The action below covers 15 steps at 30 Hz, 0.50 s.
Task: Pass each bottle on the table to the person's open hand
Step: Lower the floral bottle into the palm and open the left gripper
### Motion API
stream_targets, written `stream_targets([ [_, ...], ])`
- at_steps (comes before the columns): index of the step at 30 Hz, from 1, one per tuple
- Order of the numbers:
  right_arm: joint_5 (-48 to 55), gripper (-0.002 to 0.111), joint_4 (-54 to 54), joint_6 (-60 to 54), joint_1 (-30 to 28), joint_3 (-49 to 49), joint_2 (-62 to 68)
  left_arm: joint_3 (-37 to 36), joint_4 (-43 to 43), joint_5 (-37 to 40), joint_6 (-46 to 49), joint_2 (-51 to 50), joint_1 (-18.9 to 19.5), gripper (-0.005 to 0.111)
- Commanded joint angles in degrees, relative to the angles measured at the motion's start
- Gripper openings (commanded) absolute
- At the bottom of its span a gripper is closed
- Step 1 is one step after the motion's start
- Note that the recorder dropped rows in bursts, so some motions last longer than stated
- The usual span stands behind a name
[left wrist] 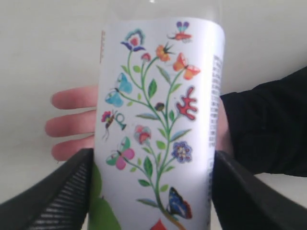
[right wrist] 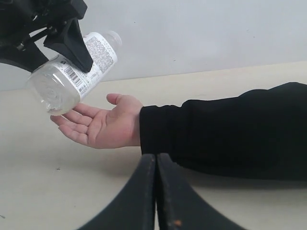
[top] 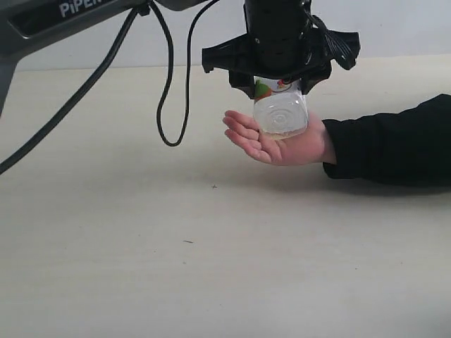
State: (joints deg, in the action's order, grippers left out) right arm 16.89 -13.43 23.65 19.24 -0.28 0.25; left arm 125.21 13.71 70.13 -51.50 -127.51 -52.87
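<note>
The pale beige table (top: 141,282) stands before a light wall. The left gripper (top: 280,86) has its jaws closed on the clear bottle (top: 280,116) with the floral label, tilted just above the person's open hand (top: 285,146). The right gripper (right wrist: 156,191), apart from the hand, has its fingers pressed together and holds nothing.

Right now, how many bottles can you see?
1: the floral-label bottle, clamped in the left pincer above the person's open hand. Others may sit outside the views.
</note>
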Motion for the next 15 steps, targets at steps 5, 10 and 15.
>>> stream_targets([
  [5,-0.4,0.0,0.0,0.0,0.0,0.3,-0.3,-2.2,1.0,-3.5,-1.3,-0.7,-0.2,0.0],
  [10,-0.4,0.0,0.0,0.0,0.0,0.3,-0.3,-2.2,0.8,-3.5,-1.3,-2.8,-0.2,0.0],
  [15,-0.4,0.0,0.0,0.0,0.0,0.3,-0.3,-2.2,0.1,-3.5,-1.3,-4.0,-0.2,0.0],
])
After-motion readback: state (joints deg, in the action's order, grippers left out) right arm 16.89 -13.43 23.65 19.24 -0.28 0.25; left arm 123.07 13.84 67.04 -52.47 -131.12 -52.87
